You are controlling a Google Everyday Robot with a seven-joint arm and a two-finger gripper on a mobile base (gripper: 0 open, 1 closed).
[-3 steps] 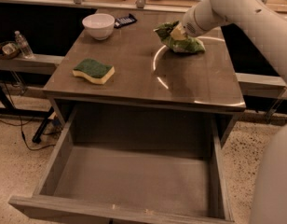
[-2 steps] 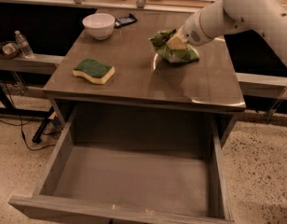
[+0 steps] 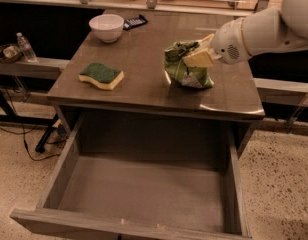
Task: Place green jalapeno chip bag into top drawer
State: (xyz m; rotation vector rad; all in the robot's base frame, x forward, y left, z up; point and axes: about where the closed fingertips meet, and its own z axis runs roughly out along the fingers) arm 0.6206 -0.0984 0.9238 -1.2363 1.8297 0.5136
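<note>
gripper (image 3: 198, 59) at the desk's (image 3: 144, 64) right side, jaws clenched on the crumpled top of the green jalapeno chip bag (image 3: 186, 75), probably so it can be carried to the open top drawer (image 3: 144, 194) below.

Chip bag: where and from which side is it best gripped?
Grip the crumpled top of the chip bag, coming from above on the arm's side: the bag is upright and its top is thin. The gripper is there, shut on that top.
</note>
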